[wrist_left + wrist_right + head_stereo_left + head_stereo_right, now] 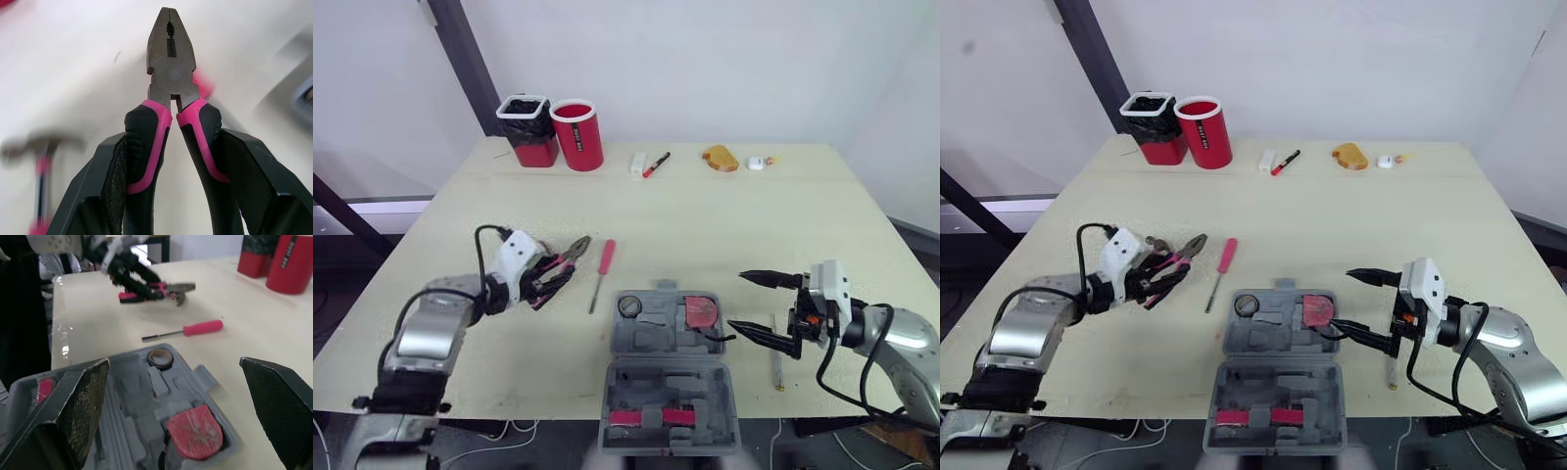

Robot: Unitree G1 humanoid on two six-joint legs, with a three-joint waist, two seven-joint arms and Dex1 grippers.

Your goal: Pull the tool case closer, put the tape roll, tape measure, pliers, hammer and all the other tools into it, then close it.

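Observation:
My left gripper (551,279) is shut on the pink-and-black handles of the pliers (574,251), whose closed nose points toward the pink screwdriver (602,269) lying on the table. The grey tool case (646,343) lies open near the front edge. A tape roll (629,306) and a red tape measure (702,311) sit in its tray. My right gripper (738,300) stands open just right of the case, holding nothing. The left wrist view shows a blurred hammer (41,161) on the table beyond the pliers (171,63).
A thin metal tool (775,362) lies right of the case, under my right gripper. Two red containers (578,134) stand at the back left. A marker (656,164), a white block (638,164) and an orange object (720,157) lie along the back edge.

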